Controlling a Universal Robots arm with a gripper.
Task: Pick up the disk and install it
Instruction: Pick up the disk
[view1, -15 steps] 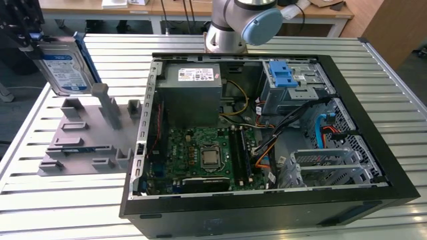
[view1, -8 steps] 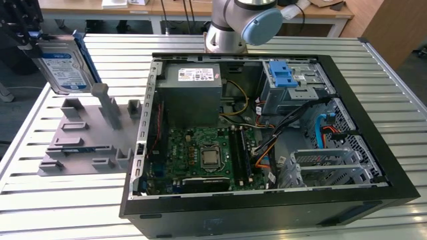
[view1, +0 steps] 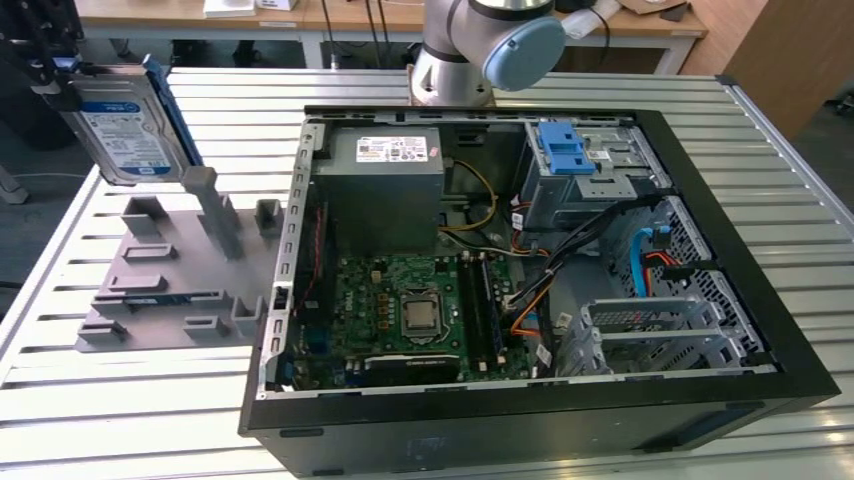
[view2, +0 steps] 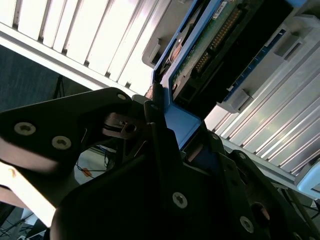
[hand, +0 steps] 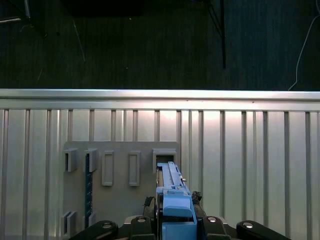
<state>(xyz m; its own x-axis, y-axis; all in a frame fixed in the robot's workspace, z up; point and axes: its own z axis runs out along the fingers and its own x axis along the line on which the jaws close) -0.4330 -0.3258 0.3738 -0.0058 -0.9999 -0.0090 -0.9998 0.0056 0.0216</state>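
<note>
Even overhead light is falling across the exterior view, and the slatted metal table (view1: 120, 400) is shining pale. The computer case (view1: 747, 340) is shading its own interior, while the disk (view1: 127, 125) is catching a soft sheen. In the second wrist view the slats are glaring almost white and the gripper (view2: 167, 125) is sitting in deep shadow. In the first wrist view the floor (hand: 150, 45) is lying dark.
</note>
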